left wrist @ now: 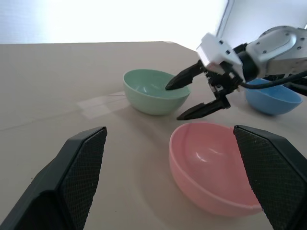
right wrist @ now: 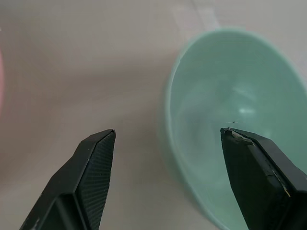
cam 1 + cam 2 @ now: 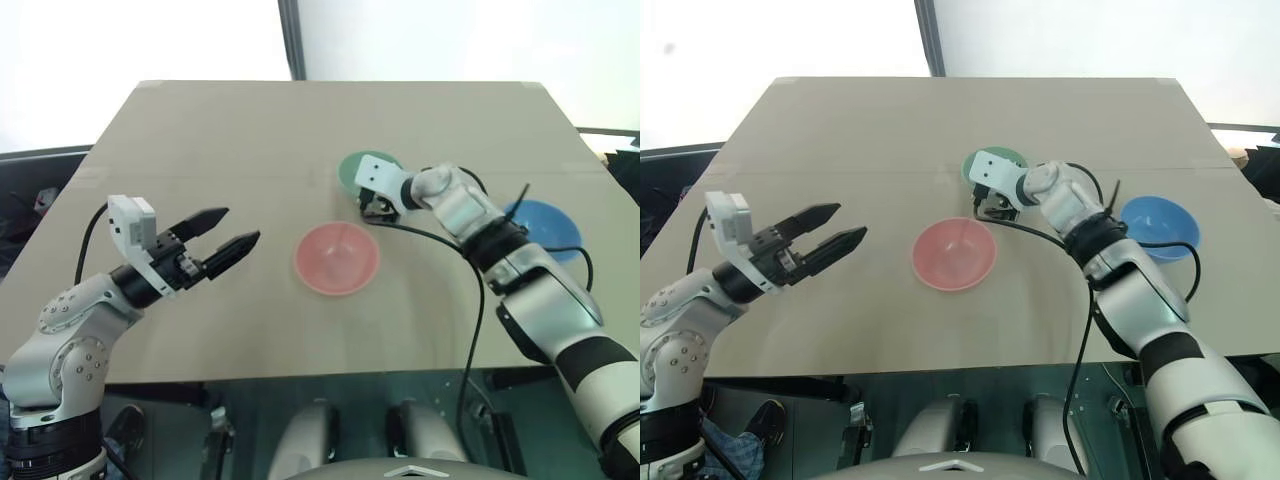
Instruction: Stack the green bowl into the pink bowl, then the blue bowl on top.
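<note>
The right claw [image 2: 165, 179] straddles the green bowl [image 1: 156, 91] rim, wide — a glancing pinch could skid it into the pink bowl [image 3: 337, 258]; left claw [image 3: 222, 240] wide, empty.

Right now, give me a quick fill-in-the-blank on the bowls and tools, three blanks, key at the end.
1. The right tool, open, straddles the rim of the ____ bowl.
2. The pink bowl holds ____.
3. The blue bowl sits on the robot's ____ side of the table.
The left tool is open, apart from all bowls.

Missing words: green; nothing; right
</note>
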Robot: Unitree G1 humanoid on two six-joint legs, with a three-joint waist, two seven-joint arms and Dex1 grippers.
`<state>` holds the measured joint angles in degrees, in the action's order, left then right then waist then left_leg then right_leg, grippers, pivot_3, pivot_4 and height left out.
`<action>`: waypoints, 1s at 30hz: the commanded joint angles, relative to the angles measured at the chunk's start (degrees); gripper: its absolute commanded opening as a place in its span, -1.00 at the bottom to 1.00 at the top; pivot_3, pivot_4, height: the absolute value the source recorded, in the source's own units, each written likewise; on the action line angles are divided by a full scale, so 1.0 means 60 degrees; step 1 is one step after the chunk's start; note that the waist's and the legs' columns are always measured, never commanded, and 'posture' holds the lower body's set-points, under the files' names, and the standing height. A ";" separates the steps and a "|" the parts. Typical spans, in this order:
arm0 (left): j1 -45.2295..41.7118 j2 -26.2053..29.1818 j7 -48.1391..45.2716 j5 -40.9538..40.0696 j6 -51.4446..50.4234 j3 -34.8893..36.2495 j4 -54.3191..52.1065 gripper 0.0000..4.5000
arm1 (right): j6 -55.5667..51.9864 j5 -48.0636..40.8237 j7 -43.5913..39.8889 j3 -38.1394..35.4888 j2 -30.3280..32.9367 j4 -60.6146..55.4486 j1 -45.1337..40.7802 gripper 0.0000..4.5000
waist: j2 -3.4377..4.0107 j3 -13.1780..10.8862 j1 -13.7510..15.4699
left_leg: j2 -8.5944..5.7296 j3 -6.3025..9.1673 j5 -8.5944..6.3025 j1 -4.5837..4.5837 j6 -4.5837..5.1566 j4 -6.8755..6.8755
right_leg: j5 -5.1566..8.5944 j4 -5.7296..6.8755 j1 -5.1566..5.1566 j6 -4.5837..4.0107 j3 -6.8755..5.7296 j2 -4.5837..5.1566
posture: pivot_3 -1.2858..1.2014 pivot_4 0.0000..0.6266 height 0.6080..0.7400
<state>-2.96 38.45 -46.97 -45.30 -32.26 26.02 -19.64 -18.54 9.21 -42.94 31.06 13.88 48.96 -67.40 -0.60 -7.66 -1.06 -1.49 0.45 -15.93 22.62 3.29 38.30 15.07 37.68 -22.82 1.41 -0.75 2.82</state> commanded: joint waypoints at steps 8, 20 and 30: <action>0.0454 -0.0060 0.0349 -0.0502 0.0092 0.0332 -0.0727 1.00 | 0.1493 0.0665 0.0334 -0.0609 -0.0712 0.2305 -0.1159 -0.61 | 0.0015 -0.0009 -0.0158 | -0.0004 0.0000 0.0006 0.0002 -0.0011 -0.0014 | 0.0000 0.0003 -0.0013 0.0000 0.0002 -0.0001 | 0.03 -0.52 1.00; 0.0106 -0.0006 0.0183 -0.0383 0.0188 -0.0036 -0.0368 1.00 | 0.2743 0.1231 -0.0830 -0.0563 0.0273 0.0010 -0.0368 -0.99 | 0.0022 -0.0013 -0.0194 | -0.0006 0.0003 0.0011 0.0003 -0.0021 -0.0022 | 0.0000 0.0005 -0.0018 0.0000 0.0003 0.0000 | 0.03 -0.52 1.00; -0.0306 0.0182 -0.0493 -0.0019 0.0372 -0.0598 0.0266 1.00 | 0.1360 0.0198 -0.4705 -0.0497 0.2881 -0.8855 0.2559 -0.99 | 0.0023 -0.0014 -0.0180 | 0.0005 0.0006 0.0010 0.0012 -0.0020 -0.0033 | -0.0001 -0.0006 -0.0016 0.0002 0.0003 0.0000 | 0.03 -0.52 1.00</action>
<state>-3.54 38.58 -48.34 -46.14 -31.62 23.09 -18.33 -8.75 13.32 -66.86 28.33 29.78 7.52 -53.88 -0.46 -7.74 -2.14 -1.46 0.50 -15.87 22.70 3.17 38.10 15.07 37.64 -22.90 1.42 -0.74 2.82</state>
